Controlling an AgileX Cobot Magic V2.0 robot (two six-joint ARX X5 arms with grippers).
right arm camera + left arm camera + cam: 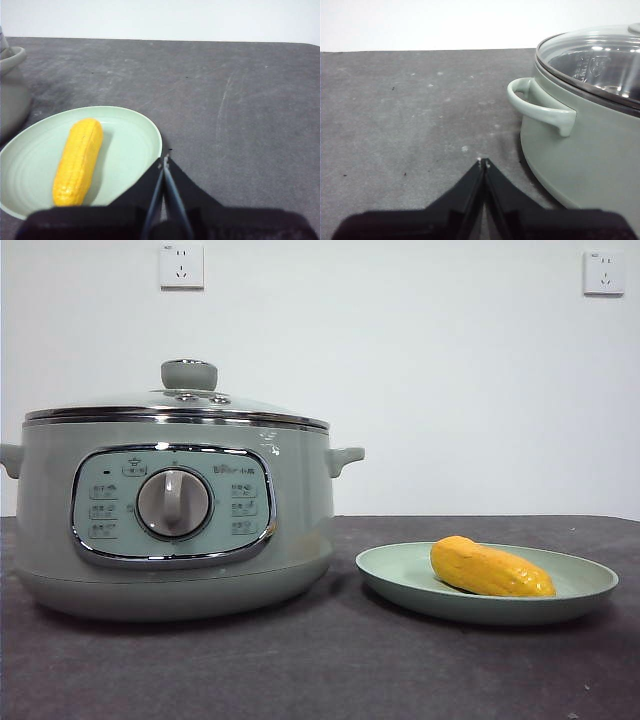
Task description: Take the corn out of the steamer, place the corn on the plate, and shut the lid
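The yellow-orange corn (490,569) lies on the pale green plate (590,585) at the right of the table; it also shows in the right wrist view (78,160) on the plate (135,135). The sage-green steamer (170,530) stands at the left with its glass lid (190,400) seated on top. The left wrist view shows the lid (600,60) on the steamer (590,150). My left gripper (483,161) is shut and empty over the table beside the steamer's side handle. My right gripper (163,160) is shut and empty at the plate's rim.
The dark grey tabletop (330,660) runs to a white wall with two sockets (181,265). The steamer's side handle (540,105) juts out towards my left gripper. Neither arm shows in the front view.
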